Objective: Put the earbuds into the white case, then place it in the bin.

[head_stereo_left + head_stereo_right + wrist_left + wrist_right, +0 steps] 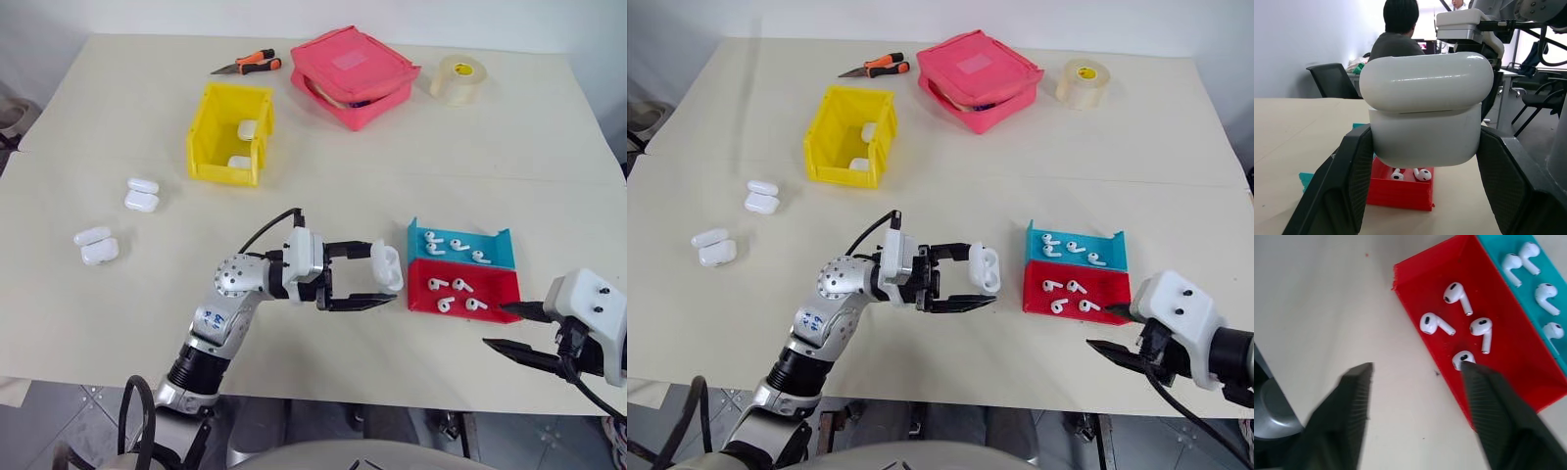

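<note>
My left gripper [384, 274] is shut on the white case [386, 266] and holds it just above the table, left of the trays. In the left wrist view the white case [1425, 112] sits between both fingers with its lid up. Several earbuds [1457, 293] lie in a red tray [493, 290], and several more in the blue tray [495, 240] behind it. My right gripper [498, 326] hovers open and empty at the red tray's near right corner. The yellow bin [227, 168] stands far left of centre with two white cases inside.
Two white cases [142, 194] [96, 245] lie at the left of the table. A pink pouch [353, 73], a tape roll [458, 78] and an orange-handled cutter [247, 65] lie along the far edge. The table's near edge runs just below both grippers.
</note>
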Controlling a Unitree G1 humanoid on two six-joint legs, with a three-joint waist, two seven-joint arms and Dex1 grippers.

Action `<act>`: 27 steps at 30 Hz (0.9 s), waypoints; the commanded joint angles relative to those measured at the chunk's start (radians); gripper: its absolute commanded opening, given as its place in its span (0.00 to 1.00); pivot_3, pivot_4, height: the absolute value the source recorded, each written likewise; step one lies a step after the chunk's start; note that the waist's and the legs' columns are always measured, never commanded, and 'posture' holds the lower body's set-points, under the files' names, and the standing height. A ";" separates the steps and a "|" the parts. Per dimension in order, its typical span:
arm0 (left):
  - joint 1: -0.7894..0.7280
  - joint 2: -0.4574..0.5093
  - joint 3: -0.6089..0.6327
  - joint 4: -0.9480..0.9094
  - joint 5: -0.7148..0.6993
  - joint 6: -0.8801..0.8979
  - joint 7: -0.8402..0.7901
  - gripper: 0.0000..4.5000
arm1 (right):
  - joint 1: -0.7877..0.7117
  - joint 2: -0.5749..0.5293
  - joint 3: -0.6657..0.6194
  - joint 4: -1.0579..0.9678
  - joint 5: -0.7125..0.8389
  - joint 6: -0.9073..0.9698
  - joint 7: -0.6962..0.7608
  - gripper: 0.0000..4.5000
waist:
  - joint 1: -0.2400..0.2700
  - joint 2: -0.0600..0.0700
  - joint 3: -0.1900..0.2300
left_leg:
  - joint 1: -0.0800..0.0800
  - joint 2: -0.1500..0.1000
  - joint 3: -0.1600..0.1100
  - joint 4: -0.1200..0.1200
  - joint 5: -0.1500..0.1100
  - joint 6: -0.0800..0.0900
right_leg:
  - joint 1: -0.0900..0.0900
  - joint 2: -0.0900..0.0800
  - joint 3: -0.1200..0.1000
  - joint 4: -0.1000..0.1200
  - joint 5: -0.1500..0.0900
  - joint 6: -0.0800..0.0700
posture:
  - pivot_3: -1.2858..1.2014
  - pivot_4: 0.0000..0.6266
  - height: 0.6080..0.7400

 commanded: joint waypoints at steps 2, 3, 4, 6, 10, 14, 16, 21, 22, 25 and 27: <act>0.020 0.002 -0.012 -0.054 -0.014 -0.012 -0.004 0.62 | -0.010 0.006 -0.020 -0.043 0.004 0.009 -0.012 0.65 | 0.001 0.000 0.000 | 0.000 0.000 0.000 0.000 0.000 0.000 | 0.000 0.000 0.000 0.000 0.000 0.000 | 0.52 0.24 1.00; 0.023 0.002 -0.014 -0.056 -0.015 -0.014 -0.005 0.62 | -0.012 0.003 -0.018 -0.046 -0.001 0.007 -0.015 0.65 | 0.001 0.000 0.000 | 0.000 0.000 0.000 0.000 0.000 0.000 | 0.000 0.000 0.000 0.000 0.000 0.000 | 0.52 0.24 1.00; 0.020 0.002 -0.013 -0.052 -0.016 -0.014 -0.006 0.62 | -0.018 -0.002 -0.013 -0.045 -0.004 0.007 -0.018 0.65 | 0.001 0.000 0.000 | 0.000 0.000 0.000 0.000 0.000 0.000 | 0.000 0.000 0.000 0.000 0.000 0.000 | 0.52 0.24 1.00; 0.019 0.004 -0.011 -0.044 -0.016 -0.021 -0.011 0.62 | -0.038 -0.014 0.016 -0.046 -0.024 0.019 -0.051 0.65 | 0.000 0.000 0.000 | 0.000 0.000 0.000 0.000 0.000 0.000 | 0.000 0.000 0.000 0.000 0.000 0.000 | 0.52 0.24 1.00; 0.014 0.007 -0.006 -0.031 -0.018 -0.028 -0.016 0.62 | -0.053 -0.041 0.074 -0.055 -0.062 0.035 -0.085 0.65 | 0.000 0.000 0.000 | 0.000 0.000 0.000 0.000 0.000 0.000 | 0.000 0.000 0.000 0.000 0.000 0.000 | 0.52 0.24 1.00; 0.013 0.007 -0.002 -0.025 -0.016 -0.035 -0.013 0.62 | -0.088 -0.068 0.141 -0.035 -0.093 0.075 -0.132 0.57 | -0.001 0.000 0.000 | 0.000 0.000 0.000 0.000 0.000 0.000 | 0.000 0.000 0.000 0.000 0.000 0.000 | 0.52 0.24 1.00; 0.019 0.007 -0.004 -0.032 -0.018 -0.033 -0.010 0.62 | -0.101 -0.072 0.154 -0.032 -0.100 0.082 -0.140 0.46 | 0.000 0.000 0.000 | 0.000 0.000 0.000 0.000 0.000 0.000 | 0.000 0.000 0.000 0.000 0.000 0.000 | 0.52 0.24 1.00; 0.028 0.010 -0.005 -0.045 -0.022 -0.030 -0.007 0.62 | -0.136 -0.089 0.185 -0.043 -0.089 0.104 -0.132 0.46 | -0.001 0.000 0.000 | 0.000 0.000 0.000 0.000 0.000 0.000 | 0.000 0.000 0.000 0.000 0.000 0.000 | 0.52 0.24 1.00; 0.031 0.010 -0.005 -0.049 -0.022 -0.029 -0.005 0.62 | -0.144 -0.091 0.190 -0.043 -0.090 0.104 -0.133 0.46 | -0.001 0.000 0.000 | 0.000 0.000 0.000 0.000 0.000 0.000 | 0.000 0.000 0.000 0.000 0.000 0.000 | 0.52 0.24 1.00; 0.038 0.008 -0.009 -0.058 -0.020 -0.028 0.003 0.62 | -0.172 -0.123 0.235 -0.022 -0.108 0.116 -0.141 0.46 | -0.001 0.000 0.000 | 0.000 0.000 0.000 0.000 0.000 0.000 | 0.000 0.000 0.000 0.000 0.000 0.000 | 0.52 0.24 1.00; 0.044 0.007 -0.013 -0.066 -0.019 -0.027 0.009 0.62 | -0.181 -0.148 0.267 -0.001 -0.125 0.119 -0.142 0.46 | -0.001 0.000 0.000 | 0.000 0.000 0.000 0.000 0.000 0.000 | 0.000 0.000 0.000 0.000 0.000 0.000 | 0.52 0.24 1.00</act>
